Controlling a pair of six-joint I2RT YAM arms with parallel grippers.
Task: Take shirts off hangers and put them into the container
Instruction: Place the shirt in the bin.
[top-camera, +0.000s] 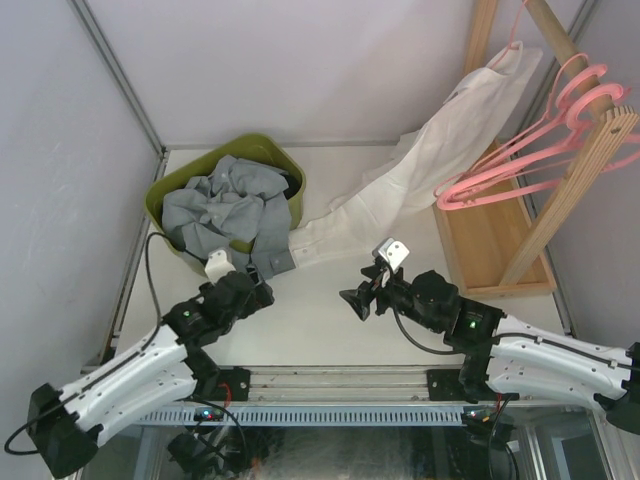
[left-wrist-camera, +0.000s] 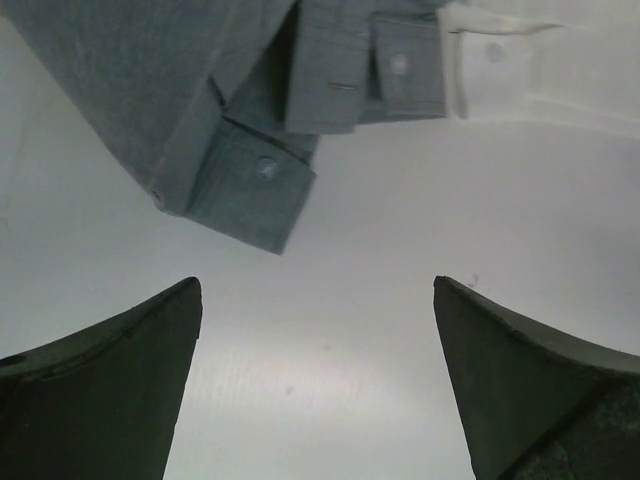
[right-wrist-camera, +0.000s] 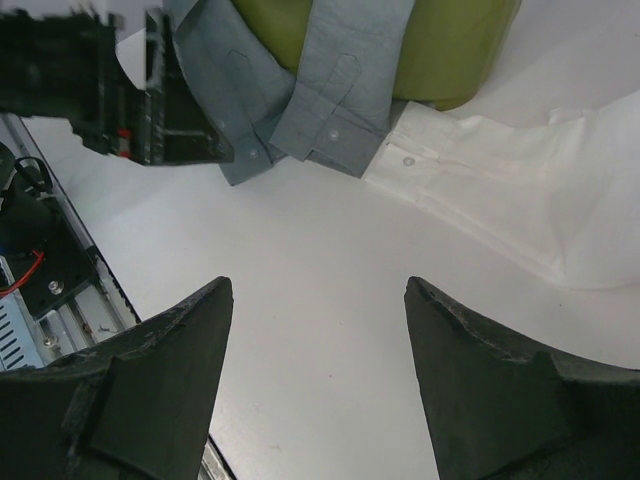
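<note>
L pincer (left-wrist-camera: 318, 292) wide open, empty, just short of grey shirt (left-wrist-camera: 120, 80) cuffs, R pincer (right-wrist-camera: 318, 288) parted, empty

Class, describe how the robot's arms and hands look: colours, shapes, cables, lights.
The left arm and right arm have white shells with black joints, each showing a small green light. A black cable loops beside the left arm. The left hand and right hand each have two dark, wedge-shaped fingers.
</note>
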